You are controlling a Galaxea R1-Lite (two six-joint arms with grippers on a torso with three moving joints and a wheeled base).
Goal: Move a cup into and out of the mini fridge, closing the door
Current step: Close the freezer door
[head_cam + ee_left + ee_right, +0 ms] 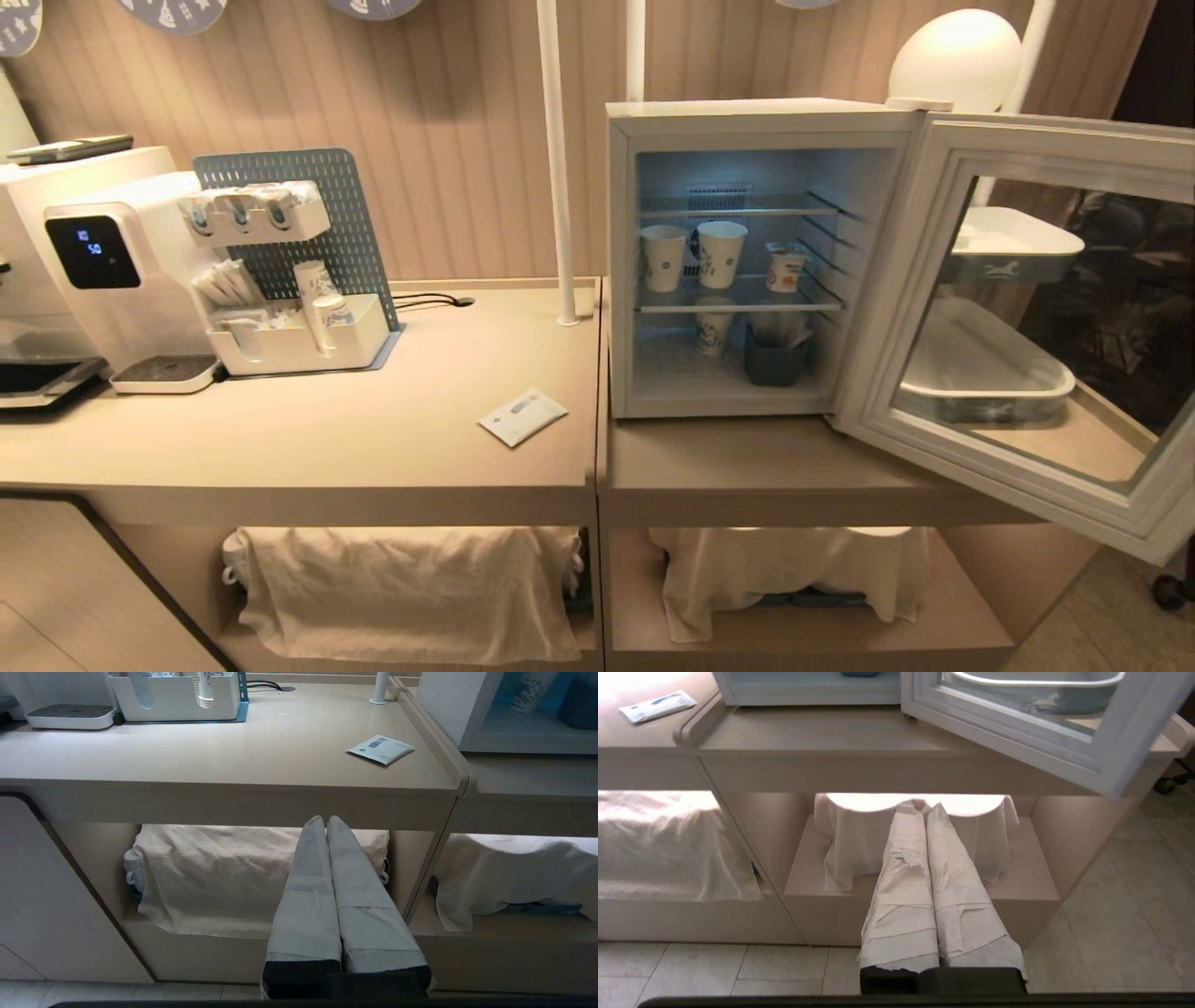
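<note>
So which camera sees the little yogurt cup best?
The head view. There the cup stands in plain sight on the middle wire shelf of the open mini fridge. The left wrist view catches only the fridge's bottom corner, the right wrist view only its lower edge; neither shows the cup.

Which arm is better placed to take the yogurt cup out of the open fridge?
Probably the right. The right hand hangs below the mini fridge, whose door stands open; the cup sits inside. The left hand hangs below the neighbouring counter.
</note>
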